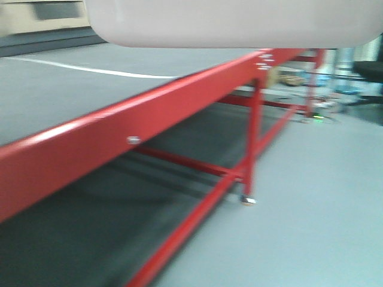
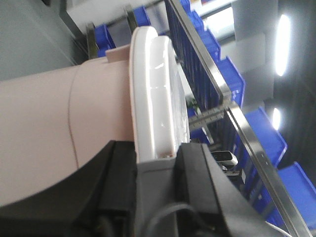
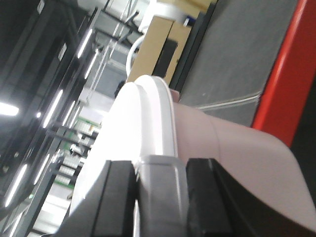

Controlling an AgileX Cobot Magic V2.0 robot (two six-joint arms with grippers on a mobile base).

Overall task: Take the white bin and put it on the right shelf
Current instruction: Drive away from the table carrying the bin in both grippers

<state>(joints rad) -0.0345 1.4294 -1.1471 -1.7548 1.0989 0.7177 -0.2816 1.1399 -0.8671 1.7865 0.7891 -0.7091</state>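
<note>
The white bin [image 1: 239,24] hangs at the top of the front view, lifted off the ground; only its pinkish-white underside shows. In the left wrist view its pinkish wall [image 2: 39,123] and glossy pale rim [image 2: 158,89] fill the left and middle, and my left gripper [image 2: 157,170] is shut on the bin's white rim [image 2: 155,192]. In the right wrist view my right gripper [image 3: 160,173] is shut on the white rim [image 3: 160,182] at the bin's [image 3: 232,148] other end. A shiny steel shelf rail [image 2: 232,106] runs just right of the rim.
A long red steel frame [image 1: 149,113] with a dark belt runs diagonally below the bin; its red beam also shows in the right wrist view [image 3: 286,69]. Blue plastic bins [image 2: 232,74] sit behind the steel rail. Grey floor [image 1: 323,197] lies to the right.
</note>
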